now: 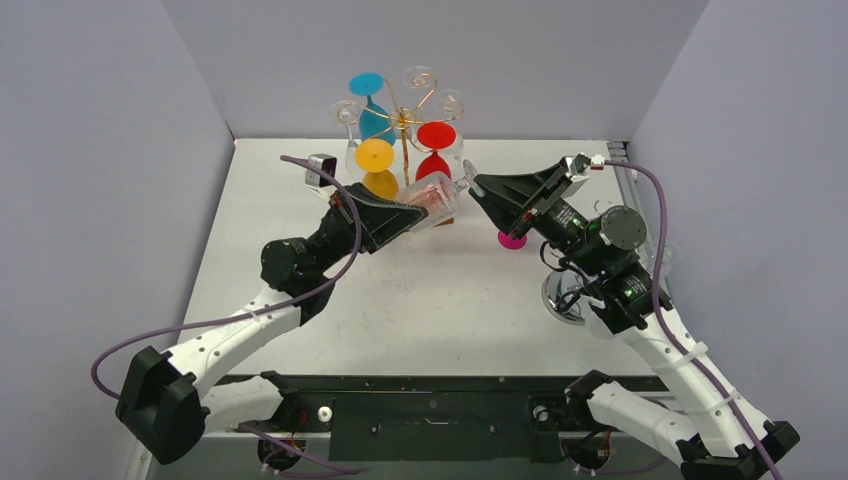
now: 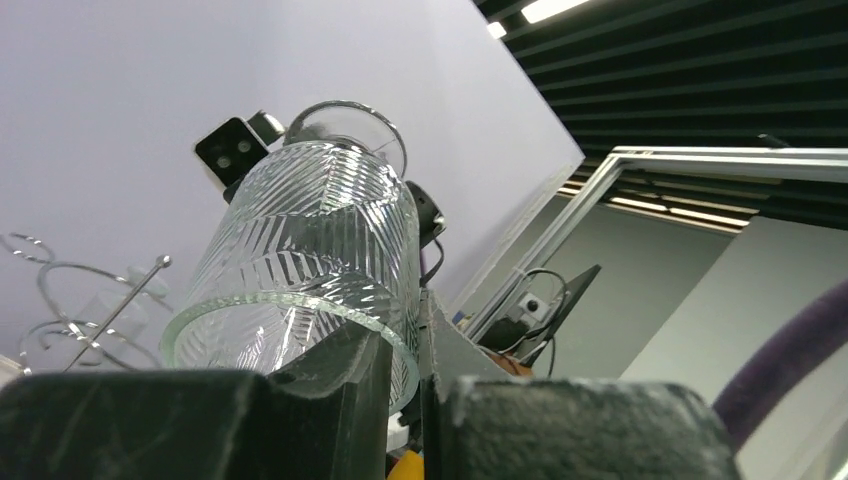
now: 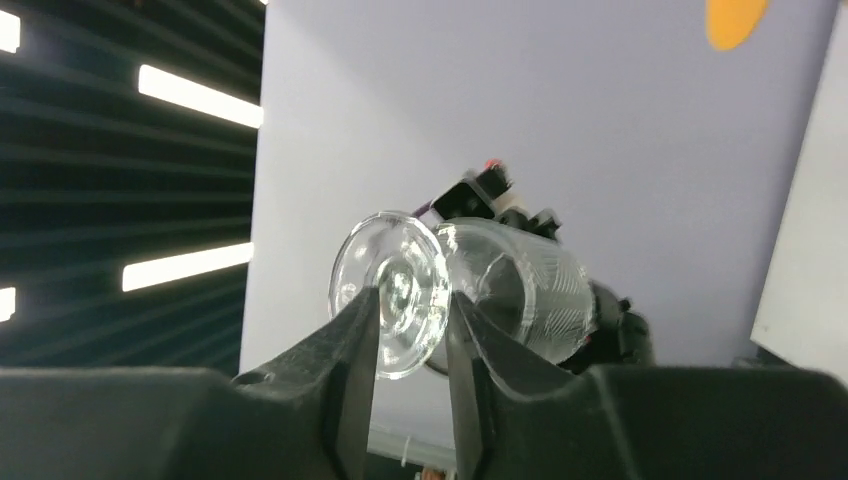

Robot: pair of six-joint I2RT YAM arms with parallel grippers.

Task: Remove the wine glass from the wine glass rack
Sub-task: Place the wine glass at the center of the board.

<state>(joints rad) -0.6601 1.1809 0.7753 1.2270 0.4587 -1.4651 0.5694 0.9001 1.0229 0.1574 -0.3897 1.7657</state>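
wine glass (image 1: 436, 200): clear, with a chevron-cut bowl. It is lying sideways in the air just in front of the rack, rim pointing at the left arm and foot pointing at the right arm. It is not hanging from any spiral arm, and it is spanning the gap between the two claws.
left gripper (image 1: 416, 213): reaching in from the left. The fingers are pressed nearly together and pinching the rim wall of the bowl. The left wrist view (image 2: 405, 348) is showing one finger inside the rim and one outside, with the glass (image 2: 310, 230) tilting up and away from the camera.
right gripper (image 1: 476, 186): reaching in from the right at the foot end. The right wrist view (image 3: 410, 312) is showing the fingers a narrow way apart, flanking the round foot and stem, with the bowl (image 3: 520, 285) lying beyond them. Cannot tell whether the fingers are pressing on the stem or just sitting beside it.
rack (image 1: 404, 118): gold wire, standing upright at the back middle of the table (image 1: 300, 260), just behind the held glass.
blue-footed glass (image 1: 366, 85): hanging upside down on the rack, upper left.
yellow-footed glass (image 1: 375, 155): hanging upside down at the front left of the rack, near the left claw.
red-footed glass (image 1: 436, 135): hanging upside down on the right side of the rack, just above the held glass.
pink piece (image 1: 512, 240): round, sitting under the right arm and partly hidden.
silver round base (image 1: 562, 298): sitting on the table beside the right arm, mostly hidden by it.
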